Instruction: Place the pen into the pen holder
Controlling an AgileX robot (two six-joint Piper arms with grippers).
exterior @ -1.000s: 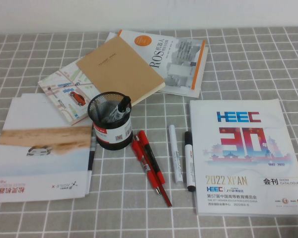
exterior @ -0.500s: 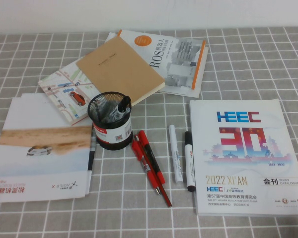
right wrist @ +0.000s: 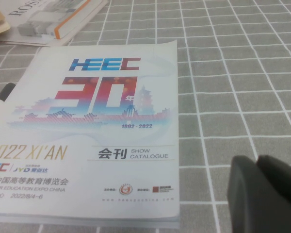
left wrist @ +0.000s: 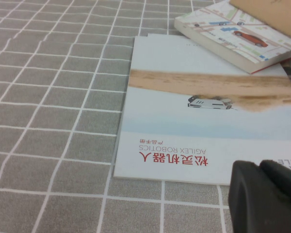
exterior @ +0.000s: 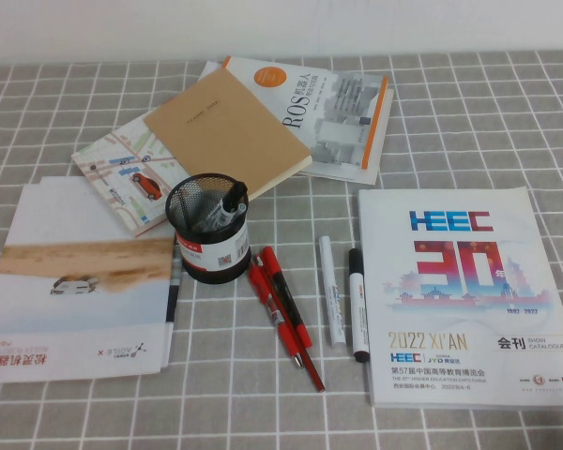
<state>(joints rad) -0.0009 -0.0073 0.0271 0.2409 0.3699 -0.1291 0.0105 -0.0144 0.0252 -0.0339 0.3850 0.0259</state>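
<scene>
A bench [exterior: 469, 103] covered in a grey cloth with a white grid fills the high view, ending at a plain pale wall [exterior: 281, 23] along the far edge. The largest item is the HEEC show catalogue [exterior: 464, 300], lying flat at the near right. At the near left lies a pale AgileX brochure [exterior: 84, 291] with a tan band across it. Farther back sit a map-covered book [exterior: 113, 173], a tan notebook [exterior: 227, 131] resting partly on it, and a ROS book [exterior: 333, 112] with an orange stripe.

The pen holder [exterior: 208, 230] stands upright just right of the brochure; a black-capped marker [exterior: 227, 212] leans inside it. Touching its near right side are two red pens [exterior: 283, 309], lying side by side. Between them and the catalogue lie a white-capped marker [exterior: 330, 291] and, just beside it, the pen [exterior: 357, 305], flat on the cloth with its black cap toward the far side, close along the catalogue's left edge.

The left tool [left wrist: 266, 199] shows only in the left wrist view as a dark mass above the brochure's near corner; I cannot tell how its fingers stand. The right tool [right wrist: 264, 191] hangs likewise by the catalogue's near right corner, and I cannot tell its state either
</scene>
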